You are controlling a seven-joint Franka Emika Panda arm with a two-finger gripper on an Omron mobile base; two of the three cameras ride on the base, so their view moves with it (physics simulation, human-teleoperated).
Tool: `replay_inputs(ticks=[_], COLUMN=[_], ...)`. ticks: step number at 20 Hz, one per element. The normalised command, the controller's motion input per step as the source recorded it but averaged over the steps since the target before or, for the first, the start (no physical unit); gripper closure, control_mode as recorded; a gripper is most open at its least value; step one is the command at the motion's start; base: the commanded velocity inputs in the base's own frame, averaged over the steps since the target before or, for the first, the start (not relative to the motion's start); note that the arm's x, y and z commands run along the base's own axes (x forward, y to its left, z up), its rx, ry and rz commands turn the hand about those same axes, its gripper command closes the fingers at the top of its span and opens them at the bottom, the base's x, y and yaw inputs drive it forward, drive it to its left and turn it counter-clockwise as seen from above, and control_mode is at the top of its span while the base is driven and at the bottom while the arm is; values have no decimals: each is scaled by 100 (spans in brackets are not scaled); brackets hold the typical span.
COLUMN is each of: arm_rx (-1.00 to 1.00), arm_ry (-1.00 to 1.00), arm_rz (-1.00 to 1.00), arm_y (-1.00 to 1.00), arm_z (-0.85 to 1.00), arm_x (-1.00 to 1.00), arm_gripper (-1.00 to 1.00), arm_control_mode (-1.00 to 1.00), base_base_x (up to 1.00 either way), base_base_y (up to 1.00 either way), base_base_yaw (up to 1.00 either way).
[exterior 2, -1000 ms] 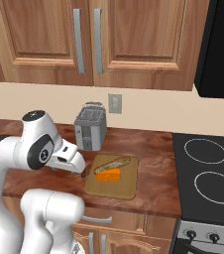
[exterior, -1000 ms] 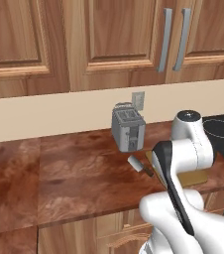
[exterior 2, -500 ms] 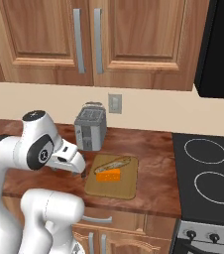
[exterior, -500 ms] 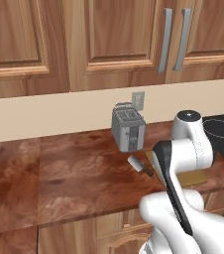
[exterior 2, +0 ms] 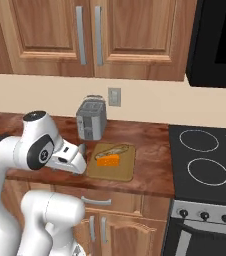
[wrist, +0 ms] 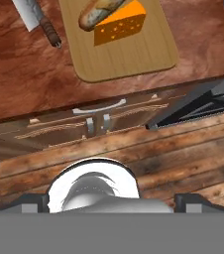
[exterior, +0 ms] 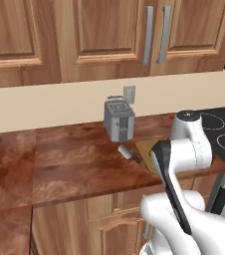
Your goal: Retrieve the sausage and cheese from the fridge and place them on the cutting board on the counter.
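The tan cutting board (wrist: pixel 129 59) lies on the reddish-brown counter (wrist: pixel 20 79) near its front edge. On the board rest the orange cheese (wrist: pixel 121 26) wedge and, touching it on the far side, a tan-brown link, the sausage (wrist: pixel 98 12). The right base view shows the cheese (exterior 2: pixel 108 160) and sausage (exterior 2: pixel 113 149) on the board (exterior 2: pixel 120 170) too. My gripper (wrist: pixel 113 201) is open and holds nothing, its dark fingertips (wrist: pixel 34 202) wide apart. It hangs over the floor in front of the counter, left of the board (exterior 2: pixel 81 165). The fridge is out of view.
A knife (wrist: pixel 39 22) with a white blade and dark handle lies on the counter left of the board. A grey toaster (exterior 2: pixel 91 119) stands behind it by the wall. The black stovetop (exterior 2: pixel 205 160) is to the right. Cabinet doors with silver handles (wrist: pixel 98 105) run below.
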Motion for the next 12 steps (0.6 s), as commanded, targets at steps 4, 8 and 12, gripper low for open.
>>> replay_inputs(ticks=[4, 8, 12], arm_rx=[0, 0, 0], arm_ry=[0, 0, 0], arm_rz=[0, 0, 0], arm_y=[0, 0, 0], arm_z=[0, 0, 0], arm_x=[0, 0, 0], arm_gripper=[-100, -100, -100], arm_control_mode=[100, 100, 100], base_base_x=[-21, 76, 26], base_base_y=[-29, -80, -79], base_base_yaw=[-9, -42, -62])
